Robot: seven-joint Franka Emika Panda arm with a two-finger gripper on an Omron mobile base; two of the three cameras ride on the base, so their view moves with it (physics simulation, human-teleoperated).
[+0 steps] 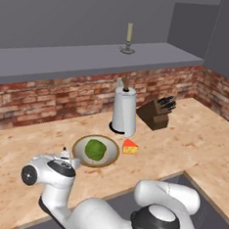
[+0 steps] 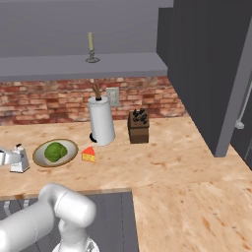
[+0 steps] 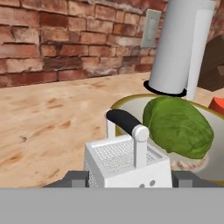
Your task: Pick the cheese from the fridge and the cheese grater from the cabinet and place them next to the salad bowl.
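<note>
The cheese point(image 1: 130, 147) already lies past the bowl point(image 1: 111, 158), on the side away from the gripper point(image 3: 127, 178). The grater point(image 3: 127, 161) sits between the fingers, clamped, just beside the bowl — only letting go seems left.

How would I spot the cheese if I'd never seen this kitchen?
Find the tall white paper towel roll against the brick wall. On the wooden counter in front of it sits the salad bowl with its green lettuce ball. The cheese lies just beside that bowl: a small yellow-orange wedge with a red edge.
</note>
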